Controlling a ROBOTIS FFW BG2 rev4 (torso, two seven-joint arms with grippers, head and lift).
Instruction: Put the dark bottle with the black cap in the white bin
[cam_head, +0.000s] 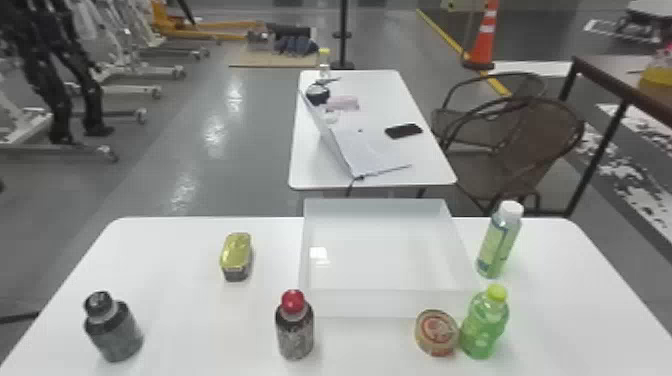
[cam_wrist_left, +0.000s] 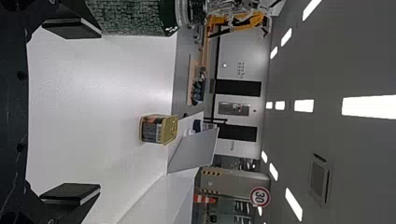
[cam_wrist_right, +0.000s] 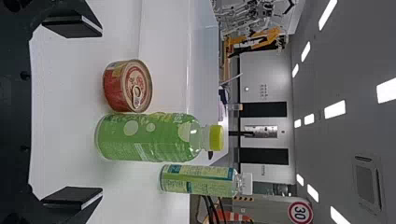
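Head view: dark bottle with the black cap (cam_head: 115, 332) upright on table (cam_head: 200, 330), left side, well apart from white bin (cam_head: 390, 304). Red-capped bottle (cam_head: 295, 332) stands between them, near bin's front left corner. Gold-lidded tub (cam_head: 236, 255) left of bin. Can (cam_head: 436, 332) just beside green bottle (cam_head: 484, 327), front right; white-capped bottle (cam_head: 498, 245) right of bin. Left gripper (cam_wrist_left: 100, 111) open, fingers wide apart; right gripper (cam_wrist_right: 102, 112) same, also open

Round can (cam_head: 436, 331) beside green bottle (cam_head: 484, 325) — open laptop (cam_head: 370, 150).
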